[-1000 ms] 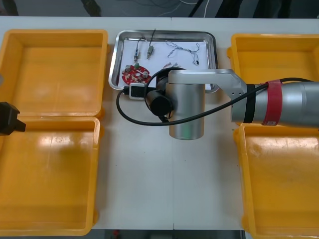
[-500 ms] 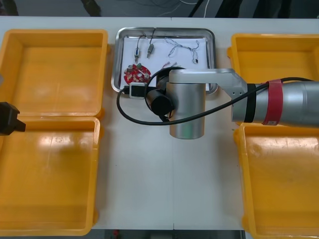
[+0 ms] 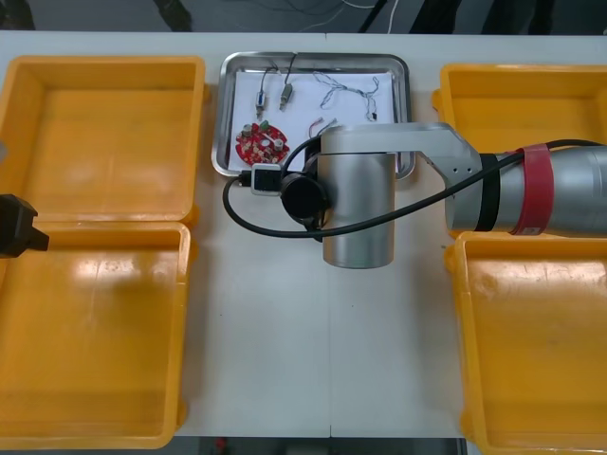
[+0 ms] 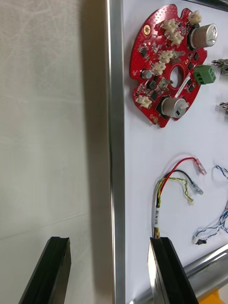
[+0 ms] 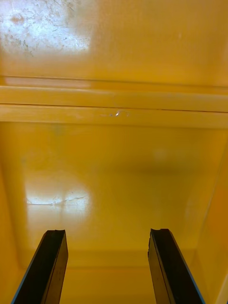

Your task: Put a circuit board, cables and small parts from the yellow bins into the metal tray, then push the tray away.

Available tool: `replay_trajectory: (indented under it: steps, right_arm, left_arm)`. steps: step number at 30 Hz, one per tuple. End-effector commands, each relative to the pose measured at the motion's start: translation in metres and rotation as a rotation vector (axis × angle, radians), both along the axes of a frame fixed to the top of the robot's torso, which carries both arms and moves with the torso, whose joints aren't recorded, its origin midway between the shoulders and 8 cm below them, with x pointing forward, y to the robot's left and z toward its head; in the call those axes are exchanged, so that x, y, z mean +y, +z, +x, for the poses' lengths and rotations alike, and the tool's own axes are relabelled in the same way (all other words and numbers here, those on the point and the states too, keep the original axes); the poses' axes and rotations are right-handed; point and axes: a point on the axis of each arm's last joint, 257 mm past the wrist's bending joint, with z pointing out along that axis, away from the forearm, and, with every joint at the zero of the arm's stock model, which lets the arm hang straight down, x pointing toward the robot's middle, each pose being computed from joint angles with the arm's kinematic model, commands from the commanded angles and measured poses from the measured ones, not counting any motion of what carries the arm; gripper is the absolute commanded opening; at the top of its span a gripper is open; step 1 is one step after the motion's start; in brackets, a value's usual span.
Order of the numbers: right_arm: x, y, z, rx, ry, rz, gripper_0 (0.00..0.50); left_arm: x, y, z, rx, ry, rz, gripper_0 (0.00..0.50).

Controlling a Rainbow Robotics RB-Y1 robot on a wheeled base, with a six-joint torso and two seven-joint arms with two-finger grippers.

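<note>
right gripper point(image 4: 108, 242): fingers spread, astride tray point(image 4: 115, 142) rim
left gripper point(image 5: 107, 237): fingers spread, parked over bin point(image 5: 114, 166)
tray: board point(image 4: 168, 61), cables point(image 4: 176, 183) inside

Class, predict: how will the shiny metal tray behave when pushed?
The shiny metal tray looks rigid, so it likely slides as one piece. On the smooth light table it probably slides easily. Its loose round red circuit board may shift.

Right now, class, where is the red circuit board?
In the front view the circuit board lies in the near-left corner of the metal tray, just nearer than two small metal parts; the open right gripper straddles the near rim.
</note>
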Motion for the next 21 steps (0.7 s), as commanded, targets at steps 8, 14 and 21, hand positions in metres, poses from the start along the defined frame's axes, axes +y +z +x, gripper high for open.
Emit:
replay_trajectory:
  steps: [8, 14, 21]
  right_arm:
    - [0.012, 0.044, -0.038, 0.045, -0.119, 0.137, 0.470]
    - [-0.015, 0.048, -0.055, 0.120, -0.255, 0.209, 0.472]
    - [-0.059, 0.057, -0.079, 0.199, -0.419, 0.285, 0.470]
  left_arm:
    - [0.012, 0.011, -0.005, -0.015, -0.043, 0.059, 0.500]
    - [0.012, 0.011, -0.005, -0.015, -0.043, 0.059, 0.500]
    - [0.012, 0.011, -0.005, -0.015, -0.043, 0.059, 0.500]
